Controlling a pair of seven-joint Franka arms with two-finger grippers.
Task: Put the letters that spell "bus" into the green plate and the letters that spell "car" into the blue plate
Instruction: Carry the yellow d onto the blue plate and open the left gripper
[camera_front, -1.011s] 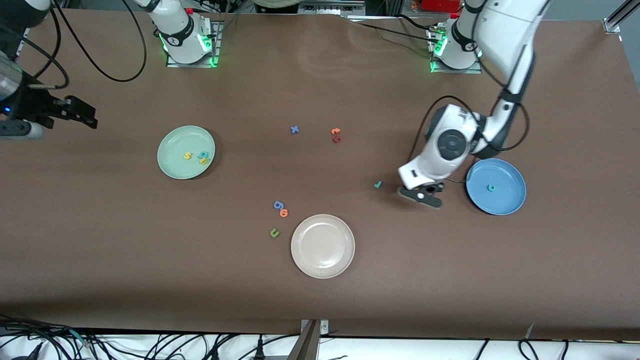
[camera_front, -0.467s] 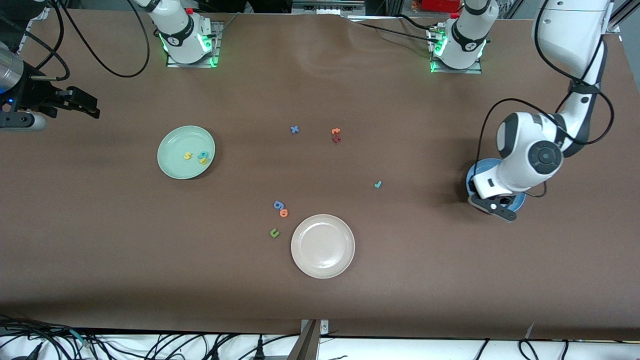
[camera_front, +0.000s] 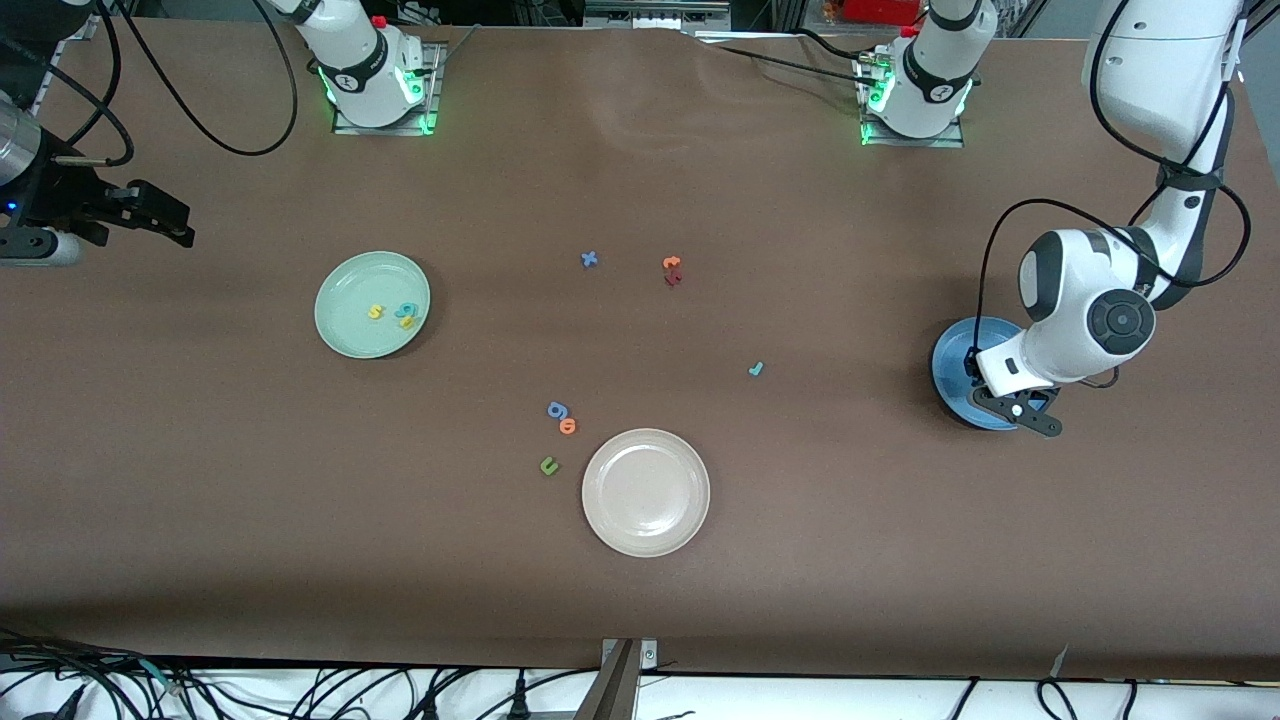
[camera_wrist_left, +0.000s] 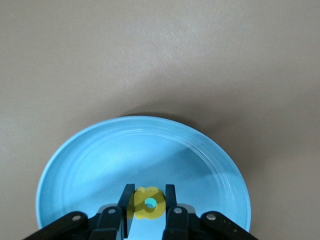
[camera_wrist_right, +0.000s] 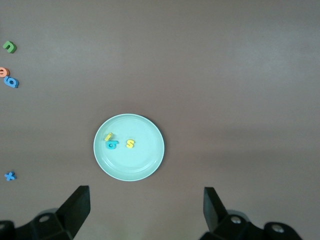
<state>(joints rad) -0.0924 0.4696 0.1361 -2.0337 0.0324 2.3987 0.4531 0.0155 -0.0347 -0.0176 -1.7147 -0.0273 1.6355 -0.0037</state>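
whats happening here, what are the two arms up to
The left gripper holds a yellow a pinched between its fingers just over the blue plate. The teal r lies out on the table. The green plate already holds its three letters. The right gripper waits open by the table's edge.

Left gripper (camera_wrist_left: 146, 212), fingers clamped on the yellow a (camera_wrist_left: 148, 204), has travelled from bare tabletop to above the blue plate (camera_front: 955, 352), near the table's left-arm end.
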